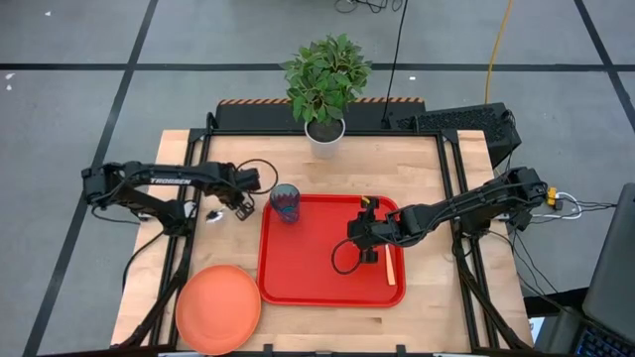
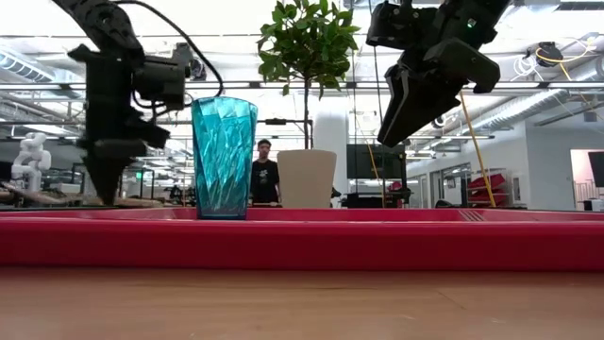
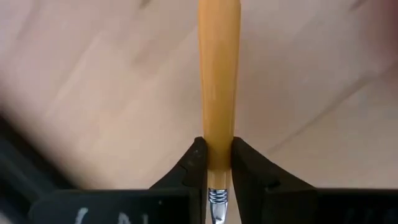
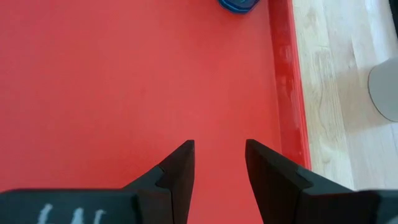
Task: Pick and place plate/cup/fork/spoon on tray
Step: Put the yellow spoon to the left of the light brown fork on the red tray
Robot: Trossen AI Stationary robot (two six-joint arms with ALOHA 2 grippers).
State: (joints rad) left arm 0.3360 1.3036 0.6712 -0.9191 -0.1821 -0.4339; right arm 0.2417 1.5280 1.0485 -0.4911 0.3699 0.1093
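– Two arms at one tabletop [image 1: 427,159]: what is the left one doing?

– The left gripper [image 1: 238,205] is down low beside the red tray's [image 1: 298,293] left rim, just behind the plate [image 1: 218,307]. Its fingers [image 3: 194,163] are clamped on the orange handle of the spoon [image 3: 217,74], close to the metal neck. From above, the spoon's silver bowl [image 1: 213,214] shows on the wood under the wrist. Whether the spoon is lifted clear of the wood, I cannot tell.

– And the right?

– The right gripper [image 1: 367,213] hangs over the right half of the tray, above bare red plastic. Its fingers [image 4: 180,162] are apart and hold nothing. In the table-level view it is raised well above the rim [image 2: 415,104].

– Where does the rest of the setting lie?

– The teal cup [image 1: 285,203] stands upright in the tray's back left corner. The fork [image 1: 390,270] lies on the tray along the right rim; only its orange handle shows, and the end near the arm is hidden. The orange plate sits flat on the tabletop off the tray's front left corner, just beside the tray.

– Anything beyond that?

– A white pot with a green plant [image 1: 325,134] stands at the back edge of the tabletop. A person [image 2: 264,170] stands far off in the room behind.
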